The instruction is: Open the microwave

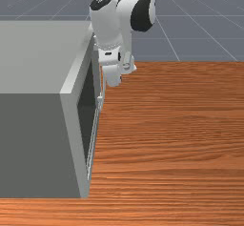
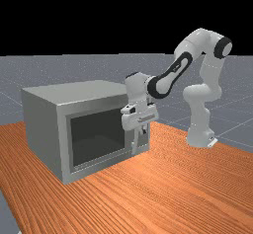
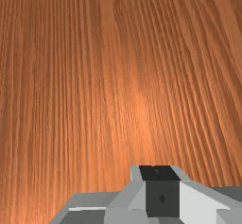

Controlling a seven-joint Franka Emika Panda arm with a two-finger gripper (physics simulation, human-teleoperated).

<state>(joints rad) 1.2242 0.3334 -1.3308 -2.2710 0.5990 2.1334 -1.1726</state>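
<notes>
So the surface [image 1: 181, 139] is orange-brown wood, with darker grain streaks running pretty much side to side in the front view. Past its straight edge there's a blue-grey floor [image 2: 237, 80] with thin pale lines [image 1: 167, 39] crossing it like a big grid. In the far view that floor goes way back to a flat horizon, then it's just black backdrop [image 2: 123, 16] above. Wrist view's got a soft, warm light patch [image 3: 139, 105] glowing on the wood.
</notes>
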